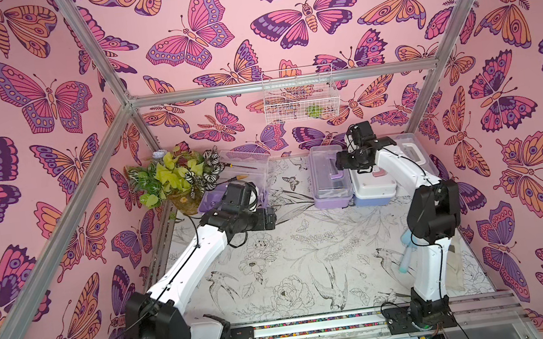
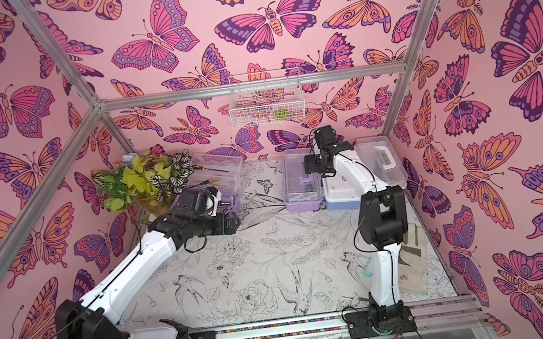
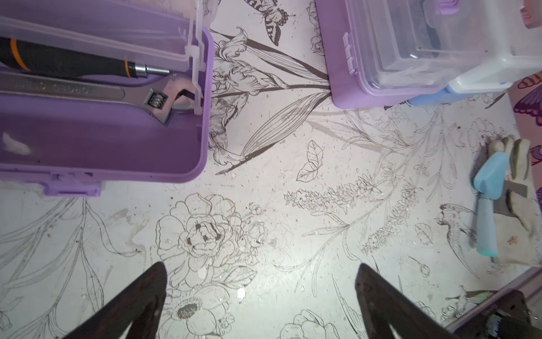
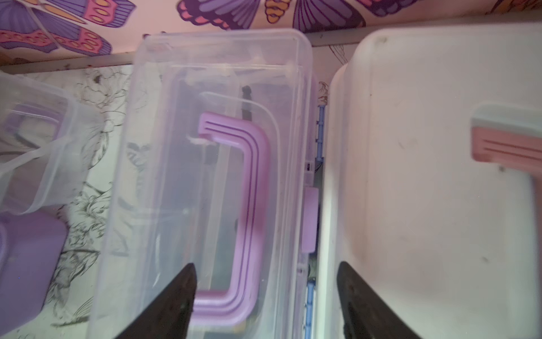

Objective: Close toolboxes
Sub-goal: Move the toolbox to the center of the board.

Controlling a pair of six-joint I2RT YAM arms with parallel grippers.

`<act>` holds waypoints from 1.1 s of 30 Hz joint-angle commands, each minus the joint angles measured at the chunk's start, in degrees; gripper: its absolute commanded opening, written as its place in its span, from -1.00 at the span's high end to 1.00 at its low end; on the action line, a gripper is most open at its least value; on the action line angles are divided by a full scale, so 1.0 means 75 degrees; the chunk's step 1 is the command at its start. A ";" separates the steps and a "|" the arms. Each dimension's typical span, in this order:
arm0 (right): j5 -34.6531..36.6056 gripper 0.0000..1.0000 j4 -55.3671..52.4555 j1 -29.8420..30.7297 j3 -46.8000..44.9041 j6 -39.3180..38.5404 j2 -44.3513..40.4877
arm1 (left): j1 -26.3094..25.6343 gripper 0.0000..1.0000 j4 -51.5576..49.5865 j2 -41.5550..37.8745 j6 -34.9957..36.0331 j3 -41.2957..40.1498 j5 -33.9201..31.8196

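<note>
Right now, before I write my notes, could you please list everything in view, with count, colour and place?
open lilac box: 1, lilac, clear lid up; beside plant
shut lilac box: 1, lilac, clear lid down; back middle
blue box: 1, light blue, white lid, pink handle; beside shut lilac box
white box: 1, white, clear lid; back right corner
wrench: 1, silver; in open lilac box
screwdriver: 1, black and orange; same box
plant: 1, green; back left corner
basket: 1, white wire; back wall
green item: 1; in basket, unclear
glove: 1, off-white; right side
trowel: 1, light blue; on glove
left gripper: 1, black, open; near open lilac box
right gripper: 1, black, open; over shut lilac box
</note>
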 commanded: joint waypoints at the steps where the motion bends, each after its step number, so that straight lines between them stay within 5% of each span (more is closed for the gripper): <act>1: -0.0468 -0.73 0.0014 0.0015 -0.0620 -0.0506 -0.1128 | 0.0098 -1.00 0.0018 0.0661 0.0694 0.0428 -0.0414; 12: -0.1978 -0.63 0.1232 0.0285 -0.4870 0.0740 -0.4509 | 0.0512 -0.67 0.0261 0.3190 0.1611 0.1891 -0.0223; 17: -0.1899 -0.57 0.1732 0.0636 -0.6402 0.1528 -0.5706 | 0.0529 -0.50 0.0261 0.3682 0.1624 0.1988 -0.0054; 22: -0.1725 -0.53 0.1387 0.0856 -0.6992 0.1823 -0.6500 | 0.0524 -0.24 -0.0017 0.4021 0.1725 0.2119 0.0034; 28: -0.1520 -0.52 0.0726 0.0879 -0.7183 0.1848 -0.6755 | 0.0354 -0.22 0.0048 0.3688 0.1327 0.1484 0.0767; 33: -0.1853 -0.51 0.1333 0.0867 -0.7927 0.1990 -0.6790 | -0.0473 -0.21 0.1045 0.3298 0.0631 0.0488 0.1616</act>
